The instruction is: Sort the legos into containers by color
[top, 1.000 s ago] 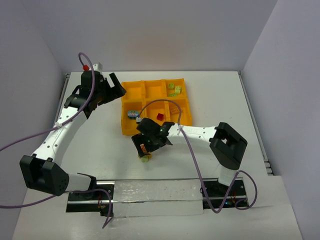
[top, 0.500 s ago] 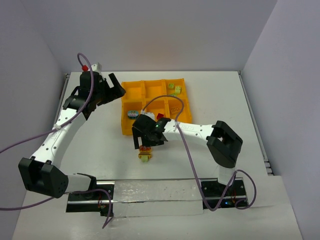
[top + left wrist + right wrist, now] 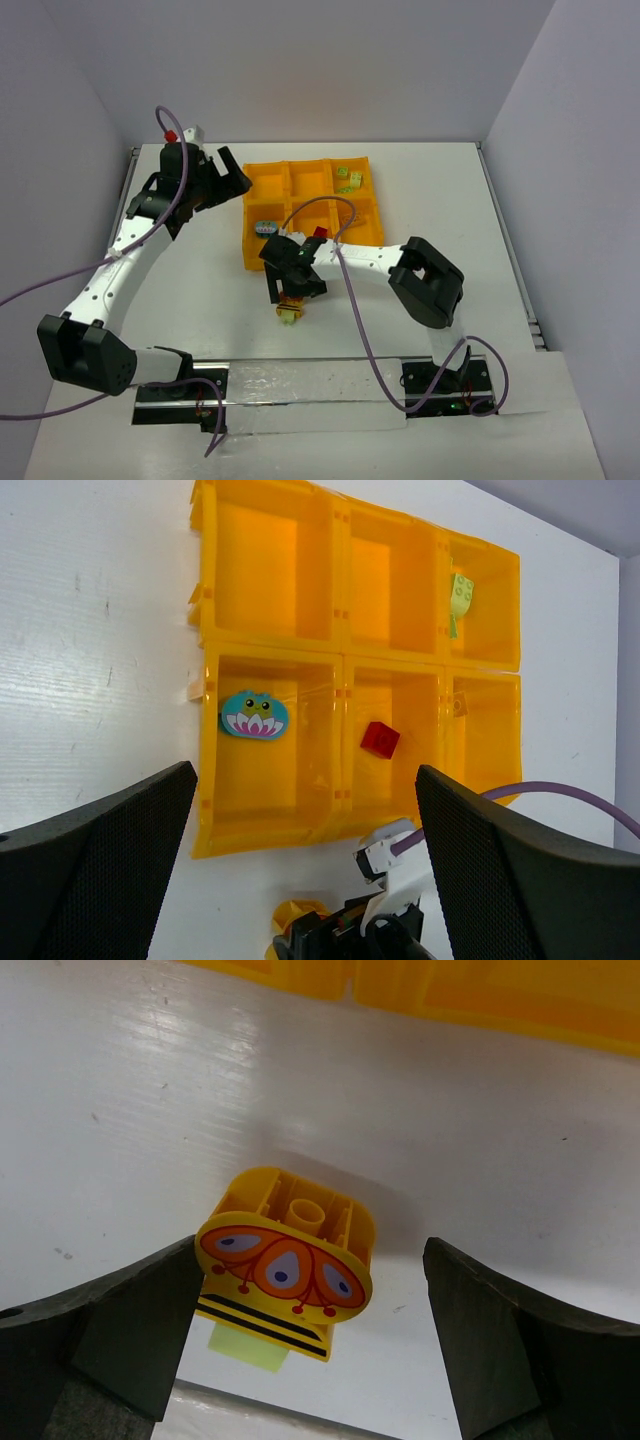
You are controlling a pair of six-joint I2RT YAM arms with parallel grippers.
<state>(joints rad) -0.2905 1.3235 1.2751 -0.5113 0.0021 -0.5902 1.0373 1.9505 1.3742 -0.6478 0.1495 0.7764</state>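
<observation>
The right gripper (image 3: 292, 290) hangs low over the white table (image 3: 200, 300) with its fingers spread wide, one on each side of a small yellow-orange plastic brick cluster (image 3: 285, 1265). The cluster has a painted oval plate on its front and a lime green piece under it. In the wrist view the fingers do not touch it, so nothing is held. In the top view the cluster lies at 6 o'clock from the near-left well of the bright orange-yellow plastic tray (image 3: 247, 215), just outside its near wall. The left gripper (image 3: 238, 168) hovers at 9 o'clock from the tray, also wide open and empty.

Inside the tray, a teal-blue painted piece (image 3: 253, 715) is in the near-left well, a small red brick (image 3: 380, 739) is in the near-middle well, and a lime green brick (image 3: 460, 595) is in the far-right well.

I see several risks from here. The cluster lies on its side, with the hollow bottom turned up, and the plate has a round edge. If the fingers close on that edge, the cluster may turn or jump out. A hard squeeze may also break the cluster into parts, which would scatter on the table.

The cluster has two colours. If it goes whole into one well, the green part will probably end in a wrong place.

The thin purple cable (image 3: 320, 205) of the right arm loops over the near wells. During the lift toward 12 o'clock it could catch a dividing wall and pull the tray.
</observation>
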